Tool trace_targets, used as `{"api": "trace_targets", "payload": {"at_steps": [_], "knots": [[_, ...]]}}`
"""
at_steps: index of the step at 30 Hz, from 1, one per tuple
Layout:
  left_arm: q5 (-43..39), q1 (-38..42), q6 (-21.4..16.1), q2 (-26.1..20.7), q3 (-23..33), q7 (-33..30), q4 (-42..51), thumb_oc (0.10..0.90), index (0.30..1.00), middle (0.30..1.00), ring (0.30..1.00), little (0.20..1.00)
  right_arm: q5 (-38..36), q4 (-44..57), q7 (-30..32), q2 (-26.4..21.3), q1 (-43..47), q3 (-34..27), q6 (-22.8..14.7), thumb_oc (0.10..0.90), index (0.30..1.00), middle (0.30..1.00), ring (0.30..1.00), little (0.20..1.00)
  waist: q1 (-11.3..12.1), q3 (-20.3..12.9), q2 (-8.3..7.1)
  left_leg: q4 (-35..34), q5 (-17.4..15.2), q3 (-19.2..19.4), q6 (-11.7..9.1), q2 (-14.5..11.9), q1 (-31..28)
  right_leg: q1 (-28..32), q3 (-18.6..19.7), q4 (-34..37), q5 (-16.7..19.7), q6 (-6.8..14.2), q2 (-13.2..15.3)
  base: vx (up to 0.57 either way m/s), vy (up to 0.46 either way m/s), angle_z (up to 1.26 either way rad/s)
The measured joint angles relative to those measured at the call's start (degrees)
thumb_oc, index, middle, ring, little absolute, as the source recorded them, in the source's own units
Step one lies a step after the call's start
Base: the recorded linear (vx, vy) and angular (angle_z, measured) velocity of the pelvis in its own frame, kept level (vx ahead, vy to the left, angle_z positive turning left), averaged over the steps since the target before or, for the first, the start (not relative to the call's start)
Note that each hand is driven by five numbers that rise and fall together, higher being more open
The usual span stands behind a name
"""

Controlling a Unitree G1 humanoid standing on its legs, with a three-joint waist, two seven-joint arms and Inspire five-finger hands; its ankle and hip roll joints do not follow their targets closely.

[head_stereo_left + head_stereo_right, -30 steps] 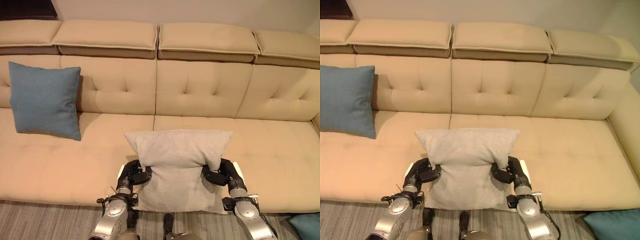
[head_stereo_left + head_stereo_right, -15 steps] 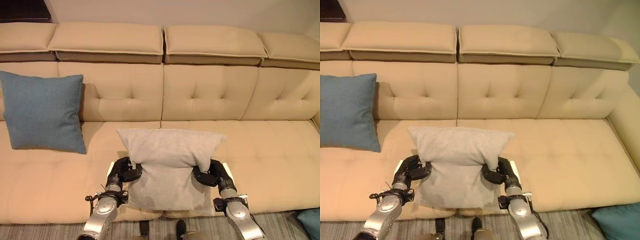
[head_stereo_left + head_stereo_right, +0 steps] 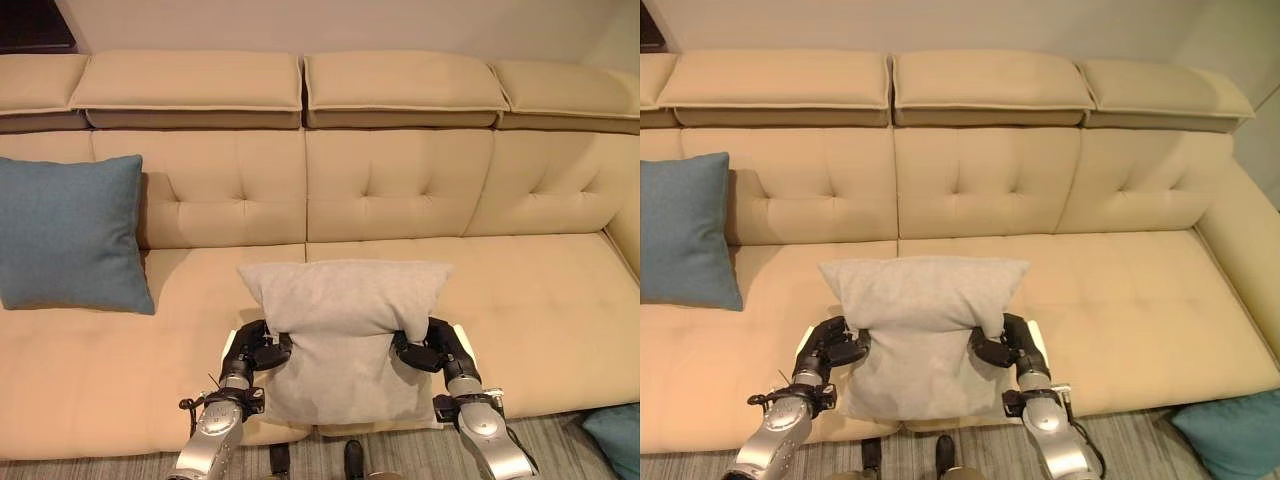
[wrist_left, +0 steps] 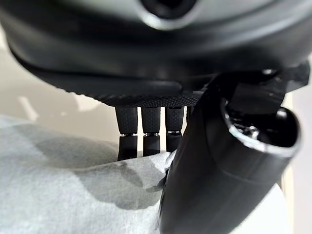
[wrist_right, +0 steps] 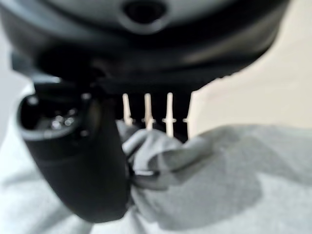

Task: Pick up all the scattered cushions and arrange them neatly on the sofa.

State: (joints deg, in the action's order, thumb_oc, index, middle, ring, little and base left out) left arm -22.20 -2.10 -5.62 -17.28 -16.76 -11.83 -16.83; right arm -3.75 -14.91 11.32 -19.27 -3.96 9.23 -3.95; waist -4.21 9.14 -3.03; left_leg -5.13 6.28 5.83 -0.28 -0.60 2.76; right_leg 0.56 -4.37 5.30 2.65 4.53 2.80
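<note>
A grey cushion (image 3: 345, 320) is held upright over the front of the beige sofa (image 3: 400, 190), near the seam between two seat sections. My left hand (image 3: 252, 350) pinches its left side and my right hand (image 3: 432, 350) its right side, thumbs pressing the cloth against the fingers. In the left wrist view the thumb (image 4: 219, 165) bites into the grey cushion (image 4: 63, 190); the right wrist view shows the same grey cloth (image 5: 195, 170) bunched by the thumb (image 5: 83, 156). A blue cushion (image 3: 68, 232) leans upright against the backrest at the sofa's left end.
Another blue-green cushion (image 3: 1230, 432) lies on the grey striped floor (image 3: 1120, 440) past the sofa's right front corner. The sofa's right arm (image 3: 1240, 240) rises at the right. The seat to the right of the grey cushion is bare.
The camera has shifted, so the whole sofa sits a little differently in view. The grey cushion stays pinched between both hands above the seat's front.
</note>
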Motion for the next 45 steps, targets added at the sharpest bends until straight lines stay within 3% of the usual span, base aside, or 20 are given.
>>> {"api": "trace_targets", "payload": {"at_steps": [6, 11, 14, 19, 22, 28, 35, 36, 37, 38, 39, 40, 41, 42, 43, 45], "knots": [[0.94, 1.62, 0.01, -0.4, -0.13, -0.42, 1.88, 0.4, 0.3, 0.3, 0.3, 0.3, 0.19, 0.46, 0.89, -0.85, 2.13, -0.23, 0.18, 0.4, 0.3, 0.3, 0.3, 0.3, 0.0, -0.61, 1.08, 0.02, 0.13, -0.08, -0.14, -0.19, 0.63, -0.6, -0.06, 0.04, -0.02, 0.0, -0.15, 0.0, -0.054, 0.01], [1.0, 8.49, -0.01, -1.11, -1.02, -3.66, 1.18, 0.4, 0.3, 0.3, 0.3, 0.3, 1.11, -0.19, 4.97, -3.37, 10.89, 1.6, 0.5, 0.4, 0.3, 0.3, 0.3, 0.3, 0.18, -1.45, 2.8, 0.04, 1.8, -0.31, -0.32, -0.38, 6.35, -6.24, -0.09, -0.01, 1.62, -0.65, -0.42, -0.07, -0.024, 0.01], [0.99, 13.75, -0.13, -0.88, -1.18, -5.53, -0.58, 0.4, 0.3, 0.3, 0.3, 0.3, 1.22, -1.64, 7.26, -3.38, 16.36, 1.87, 0.72, 0.4, 0.3, 0.3, 0.3, 0.3, 0.23, -1.29, 3.49, 0.05, 2.68, -0.8, -0.49, -0.56, 9.16, -8.91, -0.18, -0.01, 2.24, -0.81, -0.67, -0.11, -0.015, 0.06], [0.93, 31.35, -0.31, -1.78, -3.32, -11.14, -10.32, 0.4, 0.3, 0.3, 0.3, 0.3, 1.34, -12.05, 13.13, -4.83, 33.38, 6.18, 1.16, 0.4, 0.3, 0.3, 0.3, 0.3, 0.4, -1.49, 5.7, 0.07, 4.85, -1.64, -1.24, -0.82, 17.8, -17.36, -0.51, -0.04, 4.18, -1.2, -1.04, -0.11, -0.014, 0.03], [0.96, 40.3, -0.86, -3.1, -6.61, -13.09, -16.74, 0.4, 0.3, 0.3, 0.3, 0.3, 1.34, -18.27, 15.38, -5.53, 40.43, 8.55, 1.79, 0.4, 0.3, 0.3, 0.3, 0.3, 0.16, -1.77, 6.18, 0.12, 5.88, -2.56, -1.36, -0.8, 21.0, -20.23, -1.63, -0.05, 4.32, -1.34, -1.04, -0.06, -0.012, 0.12], [1.65, 50.74, -1.18, -4.57, -9.31, -15.7, -23.17, 0.4, 0.3, 0.3, 0.3, 0.3, 1.37, -23.56, 19.28, -6.72, 50.6, 11.62, 2.16, 0.4, 0.3, 0.3, 0.3, 0.3, 0.47, -1.83, 6.46, 0.13, 6.6, -3.1, -1.96, -0.79, 25.41, -24.49, -1.73, -0.08, 4.66, -1.7, -1.0, 0.0, -0.002, 0.02], [3.85, 57.03, -1.19, -4.71, -9.89, -19.35, -25.23, 0.4, 0.3, 0.3, 0.3, 0.3, 3.38, -25.88, 23.85, -7.96, 58.03, 14.09, 2.3, 0.4, 0.3, 0.3, 0.3, 0.3, 0.91, -1.83, 6.44, 0.13, 6.63, -3.32, -1.96, -0.67, 26.19, -25.04, -1.94, -0.14, 4.61, -1.64, -0.84, 0.01, -0.013, 0.02], [4.29, 57.44, -1.19, -4.7, -9.86, -19.68, -25.23, 0.664, 0.695, 0.695, 0.695, 0.695, 3.57, -25.88, 24.18, -8.1, 58.47, 14.1, 2.3, 0.703, 0.754, 0.754, 0.754, 0.754, 1.03, -1.82, 6.44, 0.14, 6.65, -3.37, -1.93, -0.71, 26.16, -25.16, -1.97, -0.56, 4.46, -1.46, -0.84, 0.03, -0.032, 0.0], [4.41, 58.13, -1.19, -4.44, -9.88, -20.21, -25.34, 0.664, 0.695, 0.695, 0.695, 0.695, 3.72, -25.88, 24.61, -8.59, 58.99, 14.24, 2.3, 0.703, 0.754, 0.754, 0.754, 0.754, 1.51, -1.81, 6.45, 0.13, 7.18, -3.52, -1.2, -0.91, 26.16, -26.54, -1.88, -3.35, 3.26, -0.5, -0.83, 0.02, -0.028, -0.06], [4.42, 58.84, -1.19, -4.27, -9.9, -20.37, -25.68, 0.8, 0.9, 0.9, 0.9, 0.9, 3.76, -25.91, 24.81, -8.94, 59.4, 14.36, 2.3, 0.8, 0.9, 0.9, 0.9, 0.9, 1.94, -1.68, 6.58, 0.14, 8.11, -3.87, 0.07, -1.2, 26.25, -29.56, -1.75, -9.26, 1.37, 0.24, -0.71, 0.02, -0.027, -0.08], [4.43, 59.28, -1.19, -4.3, -9.83, -20.52, -25.89, 0.8, 0.9, 0.9, 0.9, 0.9, 3.82, -26.19, 25.09, -9.11, 59.85, 14.57, 2.29, 0.8, 0.9, 0.9, 0.9, 0.9, 1.88, -1.46, 6.9, 0.18, 9.15, -4.77, 1.53, -1.44, 26.26, -33.73, -1.67, -16.4, -1.09, 1.15, -0.39, 0.0, 0.0, 0.0], [4.55, 59.41, -1.19, -4.31, -9.98, -21.02, -25.93, 0.8, 0.9, 0.9, 0.9, 0.9, 3.87, -26.63, 25.24, -9.26, 60.07, 14.62, 2.29, 0.8, 0.9, 0.9, 0.9, 0.9, 1.43, -1.48, 7.15, 0.19, 9.26, -5.64, 1.65, -1.41, 26.27, -34.75, -1.35, -15.48, -3.3, 2.05, -0.62, 0.01, -0.016, 0.26], [5.22, 59.68, -1.22, -4.31, -10.02, -21.27, -25.95, 0.8, 0.9, 0.9, 0.9, 0.9, 3.86, -27.01, 25.58, -9.58, 60.3, 14.66, 2.3, 0.8, 0.9, 0.9, 0.9, 0.9, 0.81, -1.56, 6.8, 0.15, 9.22, -5.65, 1.6, -0.37, 26.18, -32.76, -0.97, -7.76, -0.39, 2.22, -0.08, -0.01, -0.02, 0.87], [6.75, 60.89, -1.58, -4.07, -9.93, -21.4, -25.69, 0.8, 0.9, 0.9, 0.9, 0.9, 3.89, -27.05, 26.46, -11.58, 60.8, 14.44, 2.32, 0.8, 0.9, 0.9, 0.9, 0.9, -0.3, -1.62, 6.09, 0.14, 8.1, -5.37, 0.1, 1.83, 26.24, -30.66, -0.53, 0.01, 7.89, -1.14, 1.65, 0.01, -0.017, 0.61], [7.0, 61.19, -1.74, -4.69, -9.58, -21.39, -25.32, 0.8, 0.9, 0.9, 0.9, 0.9, 3.86, -27.1, 26.48, -11.96, 61.52, 14.37, 2.46, 0.8, 0.9, 0.9, 0.9, 0.9, 1.13, -1.49, 5.95, 0.15, 7.86, -4.76, -0.44, 1.16, 26.8, -31.51, -0.1, -0.02, 8.34, -1.47, 1.07, 0.0, -0.019, 0.38], [7.08, 60.86, -1.62, -4.87, -8.71, -21.37, -25.48, 0.8, 0.9, 0.9, 0.9, 0.9, 3.72, -27.1, 26.39, -12.01, 61.4, 15.3, 2.67, 0.8, 0.9, 0.9, 0.9, 0.9, 1.77, -1.29, 5.75, 1.89, 7.06, -4.78, -1.91, 0.34, 27.83, -31.75, -0.15, -0.06, 8.92, -2.24, 0.19, 0.0, -0.008, -0.04]]}}
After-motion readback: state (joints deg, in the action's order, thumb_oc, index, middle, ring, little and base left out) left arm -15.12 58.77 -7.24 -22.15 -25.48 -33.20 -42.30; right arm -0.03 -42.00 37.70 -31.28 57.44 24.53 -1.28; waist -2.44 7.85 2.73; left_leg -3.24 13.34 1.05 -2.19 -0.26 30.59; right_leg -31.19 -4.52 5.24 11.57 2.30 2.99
